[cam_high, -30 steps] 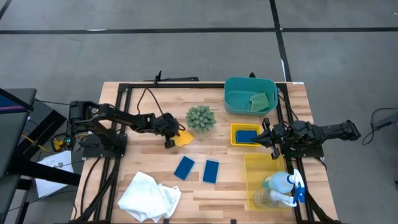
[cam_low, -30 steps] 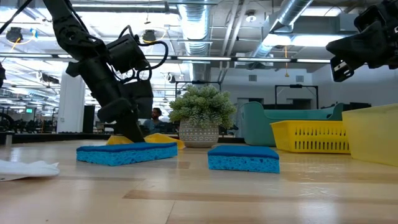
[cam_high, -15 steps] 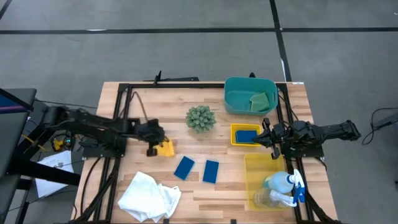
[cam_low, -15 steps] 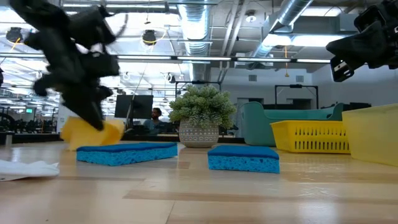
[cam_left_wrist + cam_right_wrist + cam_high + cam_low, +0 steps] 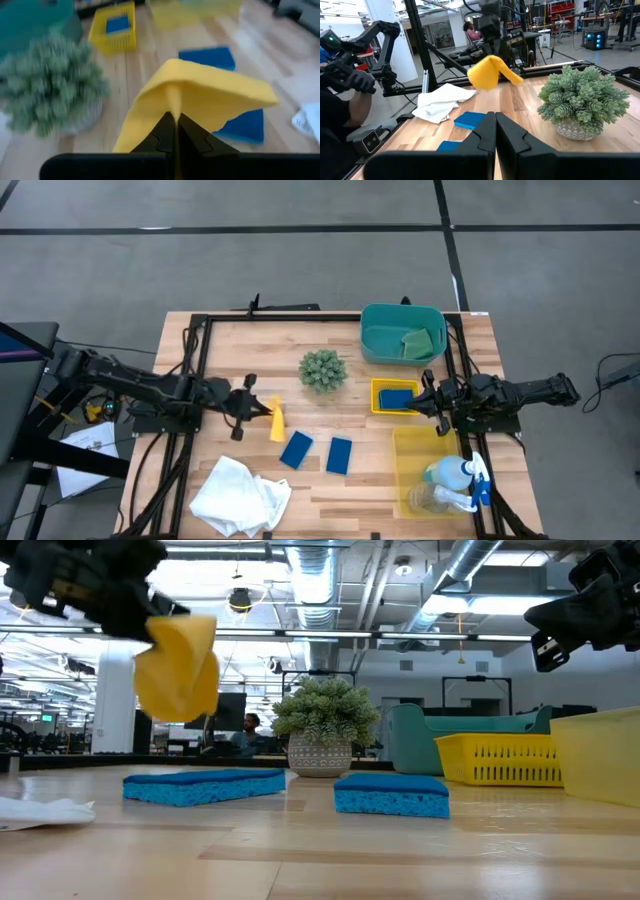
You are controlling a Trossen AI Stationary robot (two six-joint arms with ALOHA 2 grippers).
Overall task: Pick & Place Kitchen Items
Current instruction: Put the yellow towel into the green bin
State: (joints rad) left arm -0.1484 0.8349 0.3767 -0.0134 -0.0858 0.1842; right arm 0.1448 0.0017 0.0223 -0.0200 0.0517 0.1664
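The work surface is a light wooden table (image 5: 330, 485) framed by black rails, standing on a grey floor in an open workshop.

Left gripper (image 5: 250, 408): closed, clamped on a yellow cloth (image 5: 275, 419), which is lifted clear of the table and folds limply over the fingertips. In the low view the yellow cloth (image 5: 178, 668) hangs well above the wood. It sits left of the spiky plant ball (image 5: 322, 370).

Right gripper (image 5: 428, 395): fingers together, holding nothing, waiting at the right side just beside the small yellow basket (image 5: 377, 396).

Remaining items:
- Two blue sponges (image 5: 296, 450) lie flat near the table's middle, side by side but apart.
- A white cloth (image 5: 240, 495) lies crumpled at the near left.
- A teal bin (image 5: 372, 340) at the far right holds a green cloth (image 5: 417, 342).
- A clear yellow bin (image 5: 408, 448) at the near right holds a spray bottle (image 5: 452, 474) with a blue trigger.

Step in hand, as judged: carry the yellow cloth to a container on the right. Recommended practice:
1. Keep the grip firm; the cloth is soft and pinched at one edge only, so it may swing.
2. Route it high enough to clear the plant ball and the bin walls.
3. Release only when the cloth is fully over the chosen container.
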